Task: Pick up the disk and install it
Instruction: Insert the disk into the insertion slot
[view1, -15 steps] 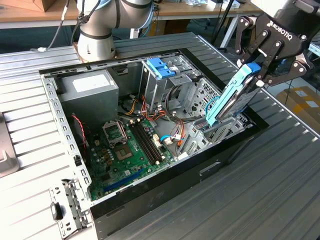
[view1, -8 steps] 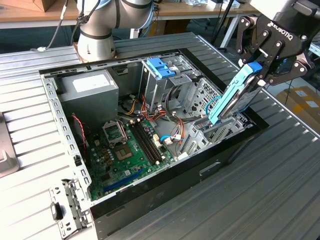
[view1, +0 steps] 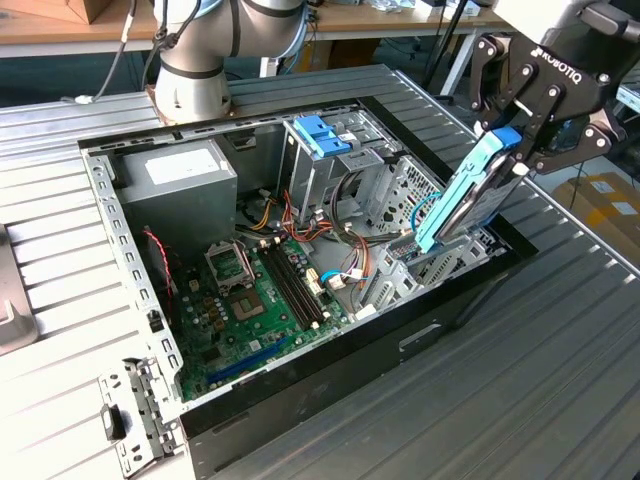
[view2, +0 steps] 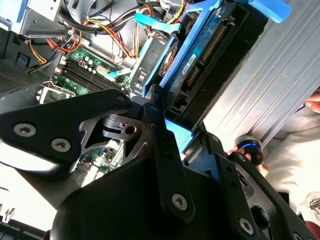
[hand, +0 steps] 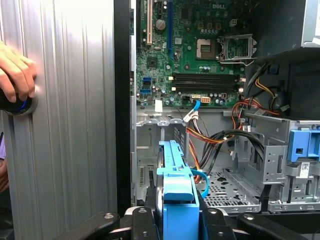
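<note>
The disk (view1: 468, 200), a silver-grey drive in bright blue rails, hangs steeply tilted over the open computer case (view1: 505, 262) at the exterior view's right. Its lower end dips inside the case wall, just above a metal bay (view1: 415, 272). My gripper (view1: 512, 148) is shut on the disk's upper end. In the first wrist view the disk (hand: 175, 187) stands edge-on between my fingers, with the gripper (hand: 177, 222) below it. The second wrist view shows the disk (view2: 202, 52) from its connector side, held by my gripper (view2: 172, 127).
A drive cage with a blue clip (view1: 322, 135) stands at the back of the case, beside the grey power supply (view1: 178, 180). The motherboard (view1: 255, 300) and loose cables (hand: 220, 137) lie below. A person's hand (hand: 15, 75) rests on a dark knob (hand: 21, 106) on the ribbed table.
</note>
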